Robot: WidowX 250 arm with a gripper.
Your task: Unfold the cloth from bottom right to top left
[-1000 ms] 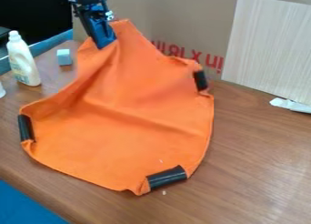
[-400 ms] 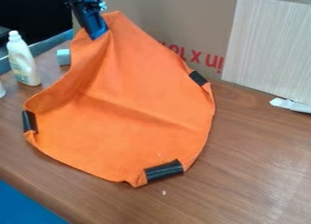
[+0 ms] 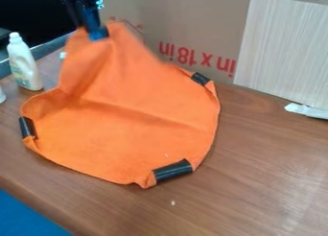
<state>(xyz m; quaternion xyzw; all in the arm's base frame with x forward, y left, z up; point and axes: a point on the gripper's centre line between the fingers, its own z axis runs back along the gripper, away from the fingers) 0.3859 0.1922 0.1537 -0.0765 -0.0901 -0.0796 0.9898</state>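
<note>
At the upper left, my gripper [image 3: 97, 34] hangs down, shut on the top of the orange cloth [image 3: 137, 124]. From there the cloth slopes down as a raised peak, and its lower part lies spread on the wooden table. Black pieces sit at three of its corners: one at the left edge, one at the bottom and one at the upper right. The corner in my gripper is partly hidden by the fingers.
A white bottle [image 3: 24, 62] stands on the left, near a light blue block [image 3: 63, 55] partly behind the cloth. A cardboard box [image 3: 186, 29] and a pale board [image 3: 282, 53] rise behind. A white scrap [image 3: 306, 110] lies at the right.
My gripper has moved left and slightly up overall, pulling the cloth with it. The cloth's bottom edge has slid up the table, and its side now covers most of the block.
</note>
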